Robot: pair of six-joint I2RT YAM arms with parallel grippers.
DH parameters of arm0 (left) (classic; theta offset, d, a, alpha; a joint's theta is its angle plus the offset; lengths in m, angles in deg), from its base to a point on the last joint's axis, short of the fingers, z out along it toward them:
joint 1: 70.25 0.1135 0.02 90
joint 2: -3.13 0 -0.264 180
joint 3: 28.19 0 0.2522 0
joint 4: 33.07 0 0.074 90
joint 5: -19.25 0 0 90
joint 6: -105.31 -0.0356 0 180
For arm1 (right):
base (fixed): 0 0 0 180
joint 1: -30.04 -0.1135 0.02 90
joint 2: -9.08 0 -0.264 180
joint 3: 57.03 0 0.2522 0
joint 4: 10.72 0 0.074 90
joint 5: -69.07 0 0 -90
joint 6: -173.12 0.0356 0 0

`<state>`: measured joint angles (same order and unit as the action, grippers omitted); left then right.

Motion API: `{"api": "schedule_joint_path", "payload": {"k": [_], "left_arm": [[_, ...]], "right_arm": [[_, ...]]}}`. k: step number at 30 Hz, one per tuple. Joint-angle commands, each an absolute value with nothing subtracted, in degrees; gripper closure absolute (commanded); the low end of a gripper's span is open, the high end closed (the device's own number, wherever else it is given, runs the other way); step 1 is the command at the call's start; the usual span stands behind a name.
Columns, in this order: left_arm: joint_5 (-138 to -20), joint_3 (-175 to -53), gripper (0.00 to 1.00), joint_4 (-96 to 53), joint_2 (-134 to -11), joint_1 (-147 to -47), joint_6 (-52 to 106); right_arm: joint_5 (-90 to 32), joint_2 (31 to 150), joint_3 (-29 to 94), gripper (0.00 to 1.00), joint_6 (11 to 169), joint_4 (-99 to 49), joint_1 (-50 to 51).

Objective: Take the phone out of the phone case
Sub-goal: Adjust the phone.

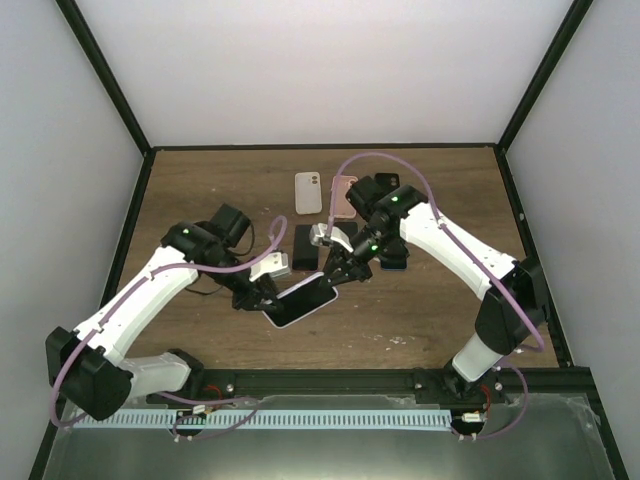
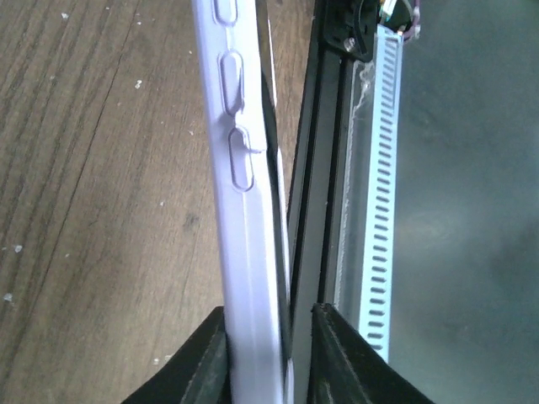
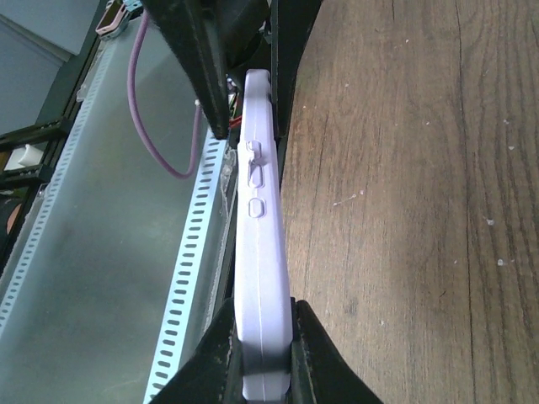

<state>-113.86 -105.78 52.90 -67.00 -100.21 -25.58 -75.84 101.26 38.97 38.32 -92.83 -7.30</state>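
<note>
The wooden table [image 1: 420, 320] carries spare cases [image 1: 308, 192] toward 12 o'clock. Just toward 6 o'clock of its centre is the lilac phone case [image 1: 327, 299], with the phone [image 1: 300, 303] seated in it, dark screen up. My left gripper [image 1: 258, 297] is still closing on its 8 o'clock end, and my right gripper [image 1: 335, 272] pinches its 2 o'clock end.

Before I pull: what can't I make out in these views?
Contact of the left gripper: the dark rail behind hides one finger's edge, left wrist view.
The dark item beside the right arm: partly covered by it, top view.
</note>
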Motion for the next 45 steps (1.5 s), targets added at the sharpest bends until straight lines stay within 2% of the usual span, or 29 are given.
{"api": "schedule_joint_path", "payload": {"k": [1,9,11,15,17,23,27,33,41,45], "left_arm": [[-114.43,-105.05,0.79,51.29,-67.18,-100.72,-25.29],[-114.25,-103.90,1.00,47.82,-65.39,-100.92,-22.53],[-115.21,-103.44,1.00,46.55,-64.37,-100.84,-20.92],[-117.84,-102.33,1.00,41.94,-62.26,-99.07,-16.02],[-121.44,-101.84,1.00,39.48,-61.48,-96.56,-13.45],[-132.80,-99.74,1.00,30.11,-61.20,-86.38,-2.85],[-142.00,-96.05,1.00,17.65,-61.17,-79.58,11.23],[-152.68,-85.94,1.00,-9.95,-57.84,-70.28,33.92],[-154.61,-81.45,1.00,-16.61,-47.15,-69.63,33.65],[-153.81,-79.27,1.00,-23.46,-43.17,-69.84,38.85]], "right_arm": [[-78.32,99.38,43.16,0.99,36.77,-93.09,-8.01],[-78.99,99.92,44.64,0.97,36.37,-94.39,-8.02],[-78.13,100.11,45.82,0.85,36.84,-94.64,-7.98],[-78.20,99.13,49.20,0.47,38.06,-93.48,-6.29],[-79.46,98.53,51.23,0.34,39.47,-92.07,-4.03],[-84.71,98.45,54.76,0.17,46.84,-87.35,2.08],[-86.90,96.56,50.98,0.13,56.84,-77.76,4.63],[-86.41,92.99,43.38,0.11,66.39,-65.16,6.11],[-89.48,90.83,37.34,0.05,78.35,-52.75,6.13],[-92.88,89.24,34.49,0.01,83.92,-45.53,6.14]]}}
